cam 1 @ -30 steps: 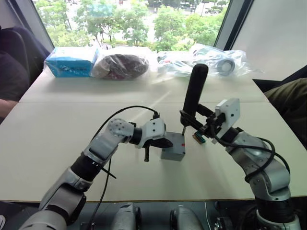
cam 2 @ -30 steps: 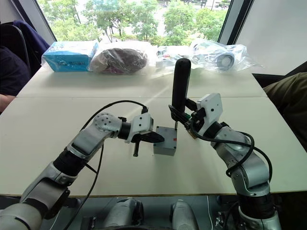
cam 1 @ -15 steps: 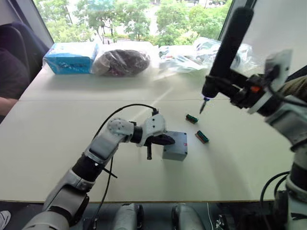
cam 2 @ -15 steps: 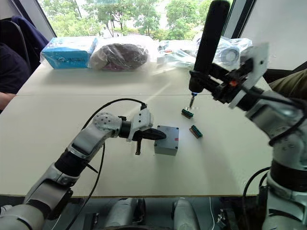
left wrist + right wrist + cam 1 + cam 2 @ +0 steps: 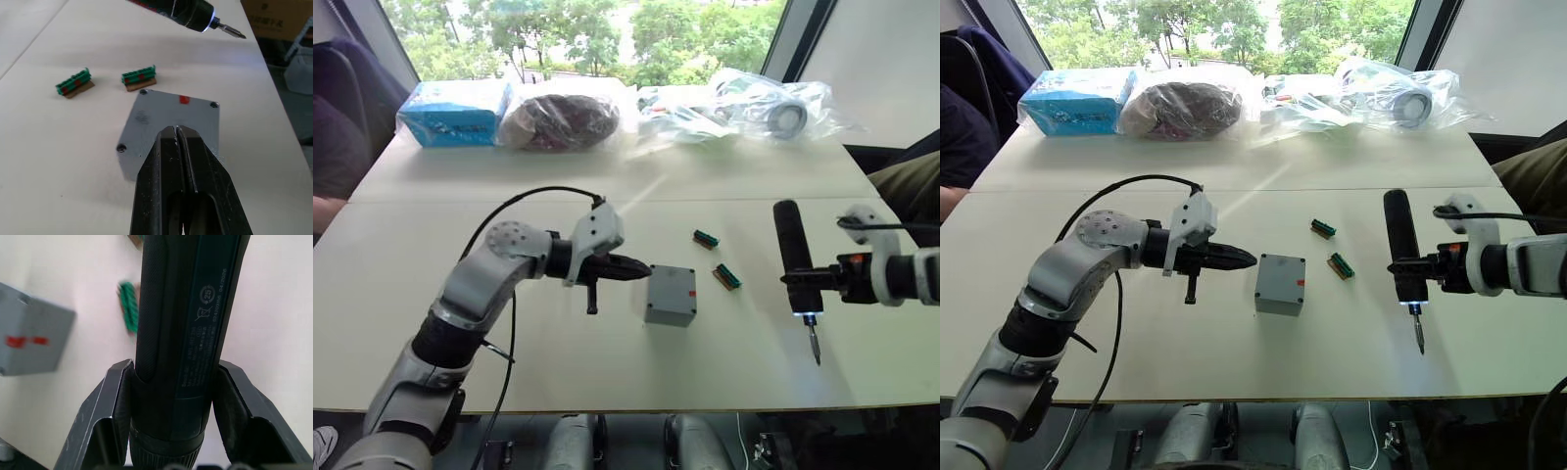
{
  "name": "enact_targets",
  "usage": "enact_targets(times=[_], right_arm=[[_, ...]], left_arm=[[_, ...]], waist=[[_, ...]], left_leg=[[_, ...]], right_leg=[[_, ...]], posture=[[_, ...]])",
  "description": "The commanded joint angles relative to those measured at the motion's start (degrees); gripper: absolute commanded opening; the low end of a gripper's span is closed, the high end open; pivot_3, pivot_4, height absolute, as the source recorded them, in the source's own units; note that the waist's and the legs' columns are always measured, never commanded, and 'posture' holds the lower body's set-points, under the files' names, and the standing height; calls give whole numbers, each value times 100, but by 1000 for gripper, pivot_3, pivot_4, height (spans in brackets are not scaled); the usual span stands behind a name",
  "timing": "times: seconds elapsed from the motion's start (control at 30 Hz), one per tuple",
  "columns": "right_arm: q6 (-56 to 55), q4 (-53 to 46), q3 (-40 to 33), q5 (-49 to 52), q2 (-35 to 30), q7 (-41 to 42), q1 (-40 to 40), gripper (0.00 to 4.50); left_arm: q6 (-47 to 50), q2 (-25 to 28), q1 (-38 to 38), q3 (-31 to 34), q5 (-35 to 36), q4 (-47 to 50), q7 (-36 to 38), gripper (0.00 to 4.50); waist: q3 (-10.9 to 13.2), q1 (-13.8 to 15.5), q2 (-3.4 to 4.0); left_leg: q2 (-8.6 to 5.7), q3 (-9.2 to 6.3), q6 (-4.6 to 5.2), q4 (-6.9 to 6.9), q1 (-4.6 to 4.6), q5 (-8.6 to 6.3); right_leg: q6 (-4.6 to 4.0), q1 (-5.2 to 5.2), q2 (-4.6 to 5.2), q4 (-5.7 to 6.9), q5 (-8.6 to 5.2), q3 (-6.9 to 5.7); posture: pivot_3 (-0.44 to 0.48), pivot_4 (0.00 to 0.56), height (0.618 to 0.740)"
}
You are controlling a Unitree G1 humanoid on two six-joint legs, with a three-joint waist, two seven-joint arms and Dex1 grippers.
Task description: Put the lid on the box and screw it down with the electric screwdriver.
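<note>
The grey box (image 5: 670,295) stands mid-table with the lid (image 5: 168,125) lying flat on top; screw heads show at the lid's corners and a red mark near one edge. My left gripper (image 5: 641,270) is shut and empty, its tips right at the box's upper left edge and pointing at it. To the right of the box, my right gripper (image 5: 800,279) is shut on the black electric screwdriver (image 5: 790,250). The tool hangs just above the table, clear of the box. Its bit points toward the near edge and the tip light is on.
Two small green terminal blocks (image 5: 706,238) (image 5: 725,277) lie between the box and the screwdriver. A blue pack (image 5: 455,113), a dark bag (image 5: 563,117) and clear bags (image 5: 744,103) line the far edge. A person's arm (image 5: 328,211) rests at the left.
My right arm lifted the screwdriver off the box, swung it up and to the right, then lowered it beside the table's right side. My left gripper drew back slightly to the box's left edge.
</note>
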State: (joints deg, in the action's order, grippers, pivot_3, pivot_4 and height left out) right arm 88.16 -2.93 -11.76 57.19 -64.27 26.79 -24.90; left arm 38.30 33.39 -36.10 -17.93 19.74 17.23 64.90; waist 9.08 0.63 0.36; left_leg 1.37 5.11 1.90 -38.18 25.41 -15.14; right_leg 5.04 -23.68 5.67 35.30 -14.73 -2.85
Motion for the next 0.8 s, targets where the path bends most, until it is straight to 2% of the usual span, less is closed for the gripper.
enact_targets(times=[0.03, 0.47, 0.53, 0.6, 0.63, 0.7, 0.73, 0.8], right_arm=[[-44, 418, 139, -459, -91, 113, -247, 1939], [-75, 1271, 1062, -1394, -225, 929, -672, 1939], [-233, 1415, 1168, -1590, -174, 991, -789, 2842], [-338, 1542, 1208, -1733, -129, 1039, -897, 3236], [-355, 1624, 1203, -1795, -94, 1054, -979, 3729], [-430, 1688, 1213, -1898, -87, 1108, -1081, 4299], [-455, 1677, 1206, -1927, -108, 1157, -1107, 4469], [-657, 1539, 1133, -1992, -291, 1341, -1160, 4469]], left_arm=[[-300, 131, 37, -266, -255, 258, 26, 0], [22, -112, 180, 44, 234, 416, -334, 0], [52, -102, 172, 110, 212, 333, -447, 0], [51, -60, 173, 148, 214, 288, -480, 0], [64, -30, 184, 191, 249, 270, -475, 0], [129, 57, 227, 325, 364, 255, -439, 0], [162, 98, 248, 385, 414, 260, -430, 0], [387, 229, 324, 707, 658, 275, -447, 0]], waist=[[0, 8, 0], [2, 4, 0], [2, 4, 0], [2, 9, 0], [2, 9, 0], [2, 8, 0], [2, 8, -1], [2, 3, 0]], left_leg=[[-1, 1, 0, 0, 0, 0], [6, 1, -3, -5, -1, 3], [6, 1, -5, -6, -2, 4], [5, 1, -6, -7, -3, 4], [5, 0, -7, -7, -3, 5], [5, 1, -8, -8, -3, 6], [5, 0, -9, -8, -2, 6], [6, -1, -11, -8, -3, 8]], right_leg=[[1, 0, -1, 0, 1, 1], [43, -1, -13, 8, 19, 2], [44, 0, -14, 10, 19, 2], [45, 0, -14, 11, 19, 2], [45, 1, -14, 12, 19, 2], [46, 1, -14, 12, 19, 2], [47, 0, -15, 12, 20, 2], [50, 0, -15, 15, 19, 1]], posture=[[0, 150, 740], [0, 150, 740], [0, 150, 740], [0, 150, 740], [0, 150, 740], [0, 150, 740], [0, 150, 740], [0, 150, 740]])
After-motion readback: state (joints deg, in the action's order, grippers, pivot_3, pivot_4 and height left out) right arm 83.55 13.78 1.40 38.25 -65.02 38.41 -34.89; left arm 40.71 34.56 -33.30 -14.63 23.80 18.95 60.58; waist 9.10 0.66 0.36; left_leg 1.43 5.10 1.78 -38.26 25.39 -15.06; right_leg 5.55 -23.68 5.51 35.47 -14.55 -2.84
